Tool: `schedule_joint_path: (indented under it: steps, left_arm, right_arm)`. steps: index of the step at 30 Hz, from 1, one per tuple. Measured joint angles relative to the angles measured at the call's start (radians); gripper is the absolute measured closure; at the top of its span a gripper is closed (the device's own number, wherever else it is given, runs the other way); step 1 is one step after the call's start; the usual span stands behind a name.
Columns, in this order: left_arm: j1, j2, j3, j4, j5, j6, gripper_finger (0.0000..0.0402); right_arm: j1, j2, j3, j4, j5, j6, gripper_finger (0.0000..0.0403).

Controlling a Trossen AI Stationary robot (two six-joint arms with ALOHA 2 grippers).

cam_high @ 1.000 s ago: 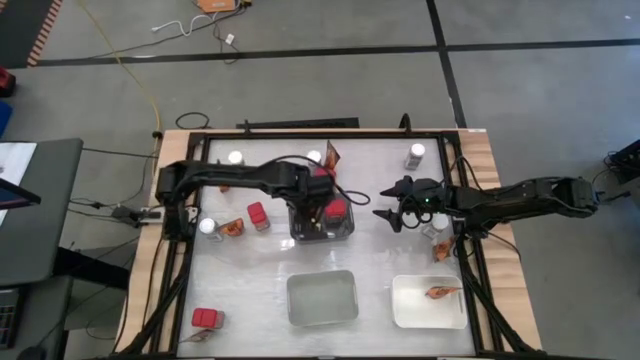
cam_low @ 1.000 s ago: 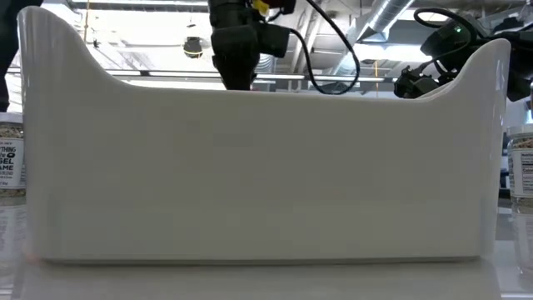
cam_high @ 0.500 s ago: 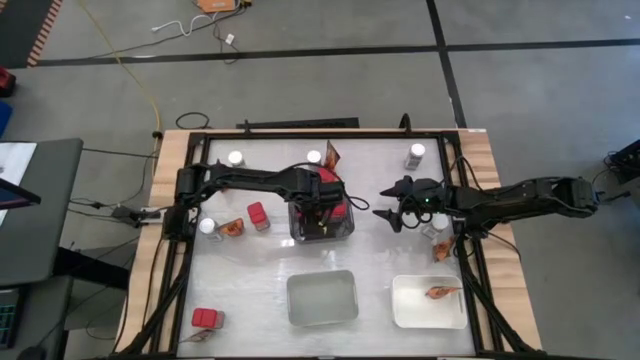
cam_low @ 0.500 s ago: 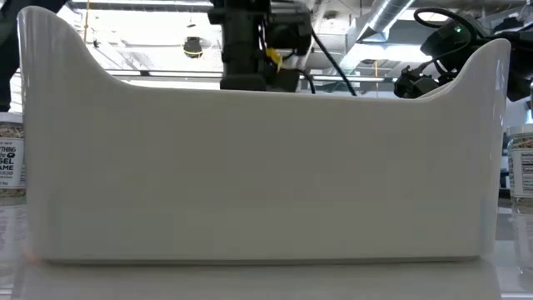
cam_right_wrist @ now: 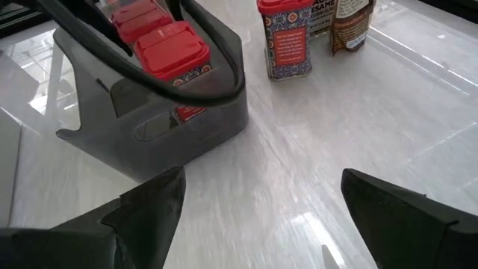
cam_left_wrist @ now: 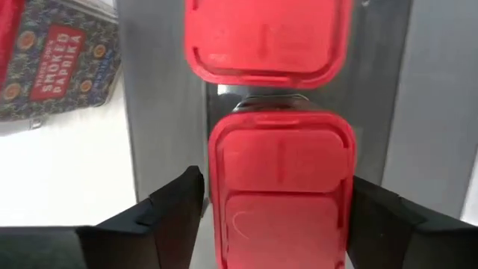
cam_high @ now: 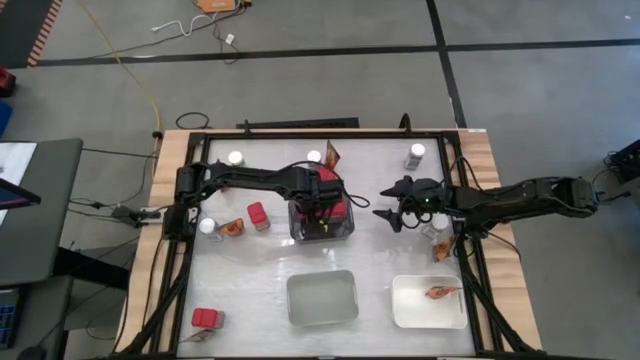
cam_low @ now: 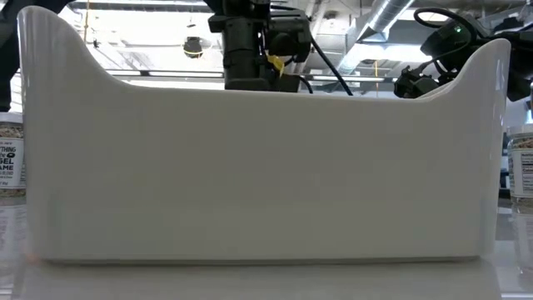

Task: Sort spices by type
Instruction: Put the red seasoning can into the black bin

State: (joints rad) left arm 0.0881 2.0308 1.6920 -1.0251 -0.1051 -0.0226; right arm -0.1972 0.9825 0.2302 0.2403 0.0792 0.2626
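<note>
A robot's two dark arms work over a white table (cam_high: 250, 270) strewn with spices to be sorted by kind. The dark grey tray (cam_high: 322, 222) sits directly under the left gripper (cam_left_wrist: 278, 202); the pale grey tray (cam_high: 321, 299) and the white tray (cam_high: 428, 301), the latter holding one orange-brown packet (cam_high: 438, 292), lie well apart from either gripper, at the table's near side.

The left arm reaches in from its side of the table, elbow bent, wrist turned down into the dark grey tray. Its jaws stand wide, one finger on each side of a red boxy container (cam_left_wrist: 280, 187) that sits in the tray, with a second red container (cam_left_wrist: 267, 41) just beyond it. Whether the fingers touch the container cannot be told. This looks like the release step of a drop-off: the container appears set down among its own kind. The next move calls for a straight lift clear of the tray walls, then a reach for another loose red container (cam_high: 258, 215), which stands on the table beside the tray.

The right arm stretches low across from the opposite side, its gripper (cam_high: 388, 217) empty with jaws wide, hovering beside the dark grey tray. Small white-lidded jars (cam_high: 415, 153) and another packet (cam_high: 442, 248) wait near it, unsorted.
</note>
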Motion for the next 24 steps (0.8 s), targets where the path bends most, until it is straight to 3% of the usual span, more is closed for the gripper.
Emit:
schedule_joint_path:
  steps: [24]
  left_arm:
    - [0.003, -0.010, 0.027, -0.040, -0.025, -0.006, 0.0144]
  right_arm:
    - [0.000, 0.000, 0.000, 0.000, 0.000, 0.000, 0.0017]
